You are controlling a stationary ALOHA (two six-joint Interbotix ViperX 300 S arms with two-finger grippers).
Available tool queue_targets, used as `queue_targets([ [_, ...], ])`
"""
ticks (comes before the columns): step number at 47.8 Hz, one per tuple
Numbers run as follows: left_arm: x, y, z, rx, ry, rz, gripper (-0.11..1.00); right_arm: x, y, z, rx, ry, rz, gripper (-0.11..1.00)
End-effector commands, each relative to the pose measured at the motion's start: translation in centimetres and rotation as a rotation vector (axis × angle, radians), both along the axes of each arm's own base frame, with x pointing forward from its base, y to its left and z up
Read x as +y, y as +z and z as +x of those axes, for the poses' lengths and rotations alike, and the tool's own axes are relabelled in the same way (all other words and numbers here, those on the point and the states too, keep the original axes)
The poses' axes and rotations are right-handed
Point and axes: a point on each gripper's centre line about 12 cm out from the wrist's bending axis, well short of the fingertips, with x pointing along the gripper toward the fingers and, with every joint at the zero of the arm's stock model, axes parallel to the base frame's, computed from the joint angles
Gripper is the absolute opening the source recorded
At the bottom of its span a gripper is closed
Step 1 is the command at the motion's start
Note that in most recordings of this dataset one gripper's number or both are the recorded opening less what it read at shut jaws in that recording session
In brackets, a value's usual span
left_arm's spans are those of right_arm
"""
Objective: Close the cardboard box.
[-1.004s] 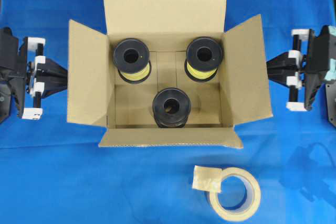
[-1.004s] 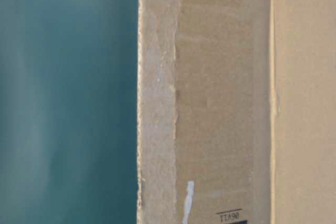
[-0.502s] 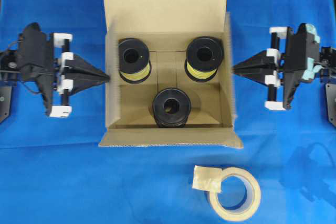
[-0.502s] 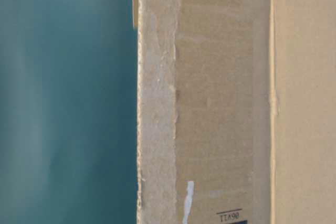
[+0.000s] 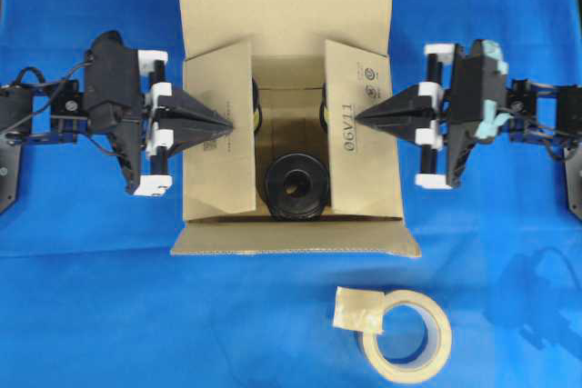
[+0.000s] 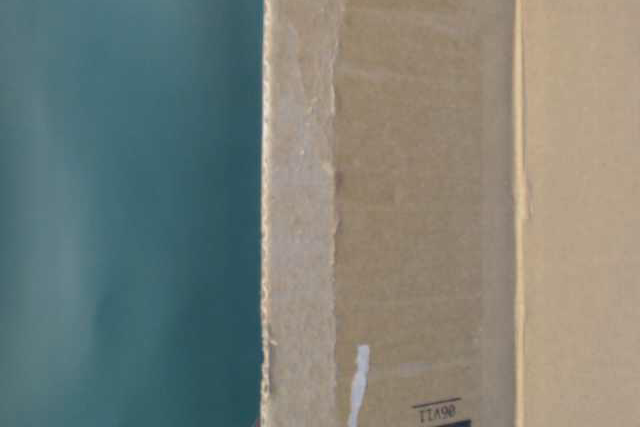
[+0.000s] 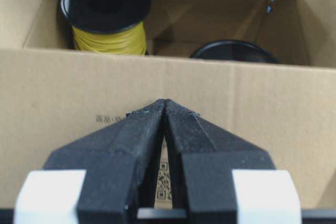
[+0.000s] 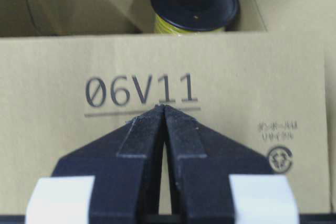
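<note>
The cardboard box sits mid-table on the blue cloth, its left and right flaps folded inward, far and near flaps open. The left gripper and right gripper, fingers pressed together, touch those flaps; a tape roll lies near-right.

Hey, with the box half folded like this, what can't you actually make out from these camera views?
- Two rear spools: overhead, mostly hidden under the side flaps.
- Table-level view: the box fills its right part; both pincers out of sight.
- Small print beside the recycling mark: right wrist view, too small to read.
- Square code: left wrist view, mostly behind the left pincer.
</note>
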Motion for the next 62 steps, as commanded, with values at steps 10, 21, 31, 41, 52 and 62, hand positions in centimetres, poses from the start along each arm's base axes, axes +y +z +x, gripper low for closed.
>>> queue_targets([
  [10,0.3,-0.9,1.4,0.024,0.008,-0.005,0.02,0.3,-0.6,1.9,0.006,0.010,0.005,0.02],
  [21,0.3,-2.3,1.9,0.064,0.007,-0.008,0.02,0.4,-1.7,2.4,0.019,0.011,0.010,0.02],
  [31,0.4,-2.2,2.4,0.060,0.008,-0.006,0.02,0.4,-1.9,2.5,0.019,0.006,0.013,0.02],
  [41,1.0,-1.4,3.9,0.013,0.022,0.005,0.02,0.3,-1.8,2.6,0.010,0.006,0.012,0.02],
  [52,3.4,-0.1,6.9,-0.033,0.058,0.073,0.02,0.4,-1.7,2.9,0.002,0.007,0.011,0.02],
  [62,6.4,0.6,8.9,-0.049,0.107,0.142,0.02,0.7,-1.6,3.2,-0.001,0.016,0.011,0.02],
])
